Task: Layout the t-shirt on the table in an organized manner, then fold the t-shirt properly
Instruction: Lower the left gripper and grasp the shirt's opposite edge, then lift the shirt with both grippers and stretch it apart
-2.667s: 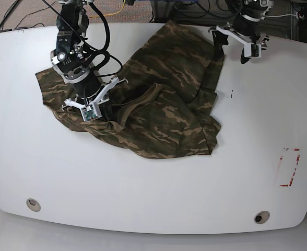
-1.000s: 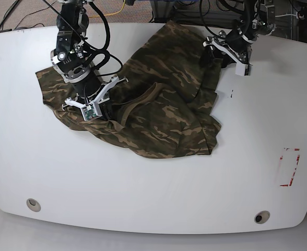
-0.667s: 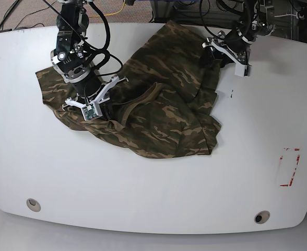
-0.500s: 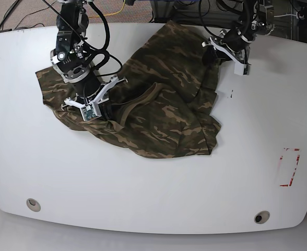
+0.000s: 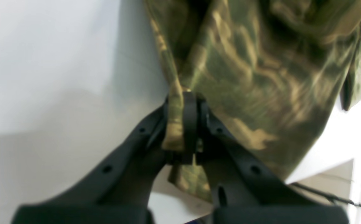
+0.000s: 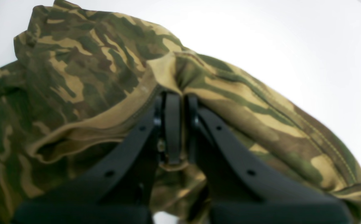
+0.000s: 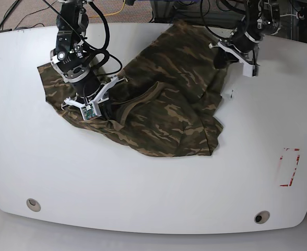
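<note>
Both hands pinching soft camouflage t-shirt (image 7: 164,99): right hand (image 6: 175,130) at tan collar, left hand (image 5: 183,130) on far edge fold. Crumpled bulk lies between them on white glossy surface (image 7: 143,198); spreading likely means pulling apart.

left end effector (image 5: 183,124) clamped on t-shirt (image 5: 255,71) edge, white table (image 5: 52,62) beneath

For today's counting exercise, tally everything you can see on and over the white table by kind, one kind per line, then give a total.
Camouflage t-shirt: 1
Robot grippers: 2, the left gripper and the right gripper, each shut on the shirt
Round grommet holes: 2, one and another
Red tape outline: 1
Total: 6
</note>
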